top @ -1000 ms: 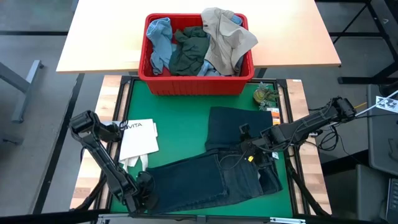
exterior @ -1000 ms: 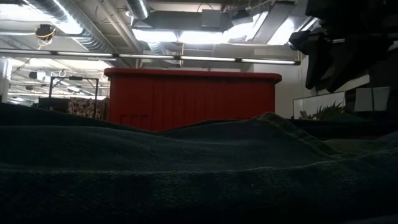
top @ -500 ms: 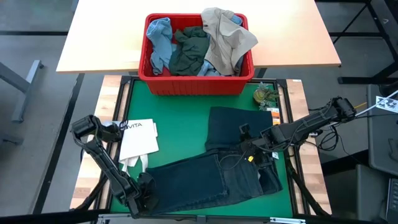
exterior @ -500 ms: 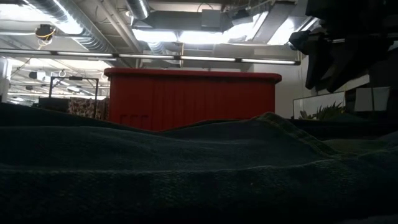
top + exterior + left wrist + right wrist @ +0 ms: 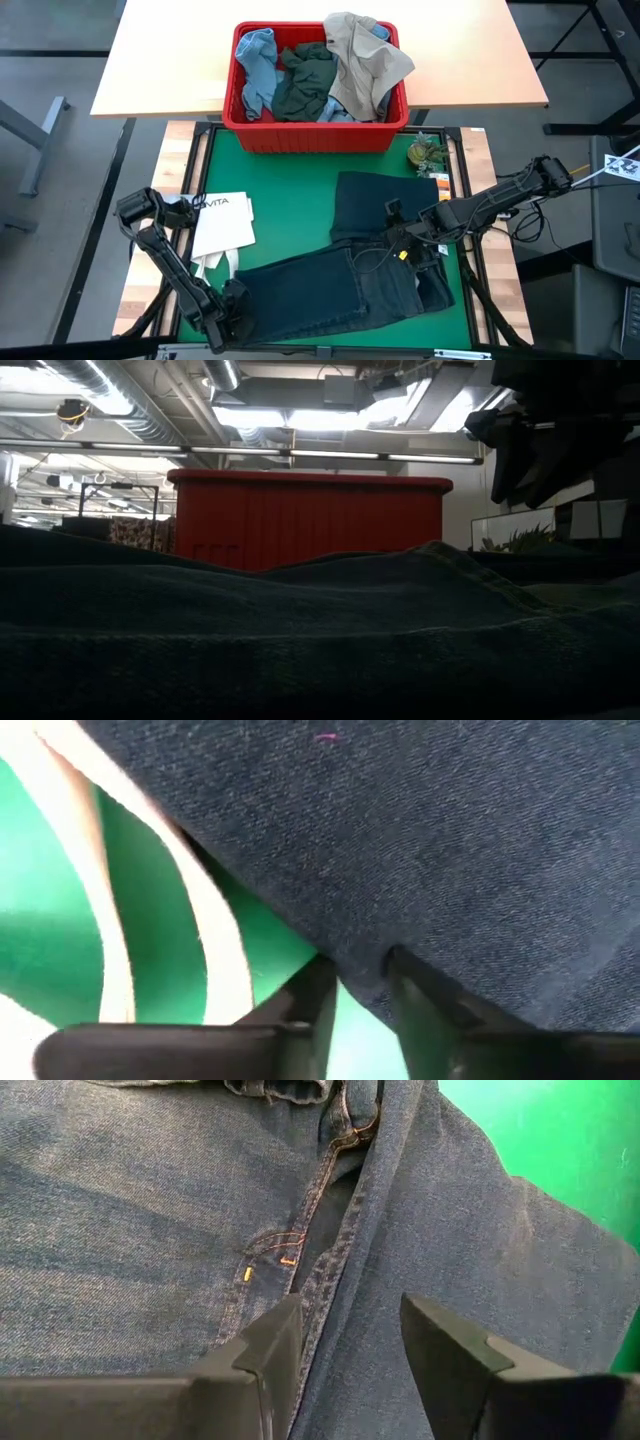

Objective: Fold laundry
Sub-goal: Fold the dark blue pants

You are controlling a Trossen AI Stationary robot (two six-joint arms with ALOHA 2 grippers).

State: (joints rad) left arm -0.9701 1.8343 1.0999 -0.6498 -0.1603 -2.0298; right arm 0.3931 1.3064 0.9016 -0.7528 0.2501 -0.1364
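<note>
High view: we see the dark navy denim jeans [image 5: 350,270] spread on the green table mat [image 5: 290,190]; the left gripper [image 5: 232,318] sits at the hem end of one leg, the right gripper [image 5: 400,243] over the waist end. A red plastic bin [image 5: 245,130] beyond both holds the light blue cloth [image 5: 255,65], the dark green-grey garment [image 5: 305,80] and the beige khaki piece [image 5: 365,60]. A white tote bag with black lettering [image 5: 222,222] lies just beside the left arm.
Low view: we see jeans fabric in front, the red bin behind; a dark arm hangs at the upper right.
Left wrist view: our fingers [image 5: 310,1010] stand narrowly apart with the jeans edge between them; we cannot tell if they pinch it.
Right wrist view: our fingers [image 5: 265,1350] stand apart just over the fly seam, clasping nothing.
</note>
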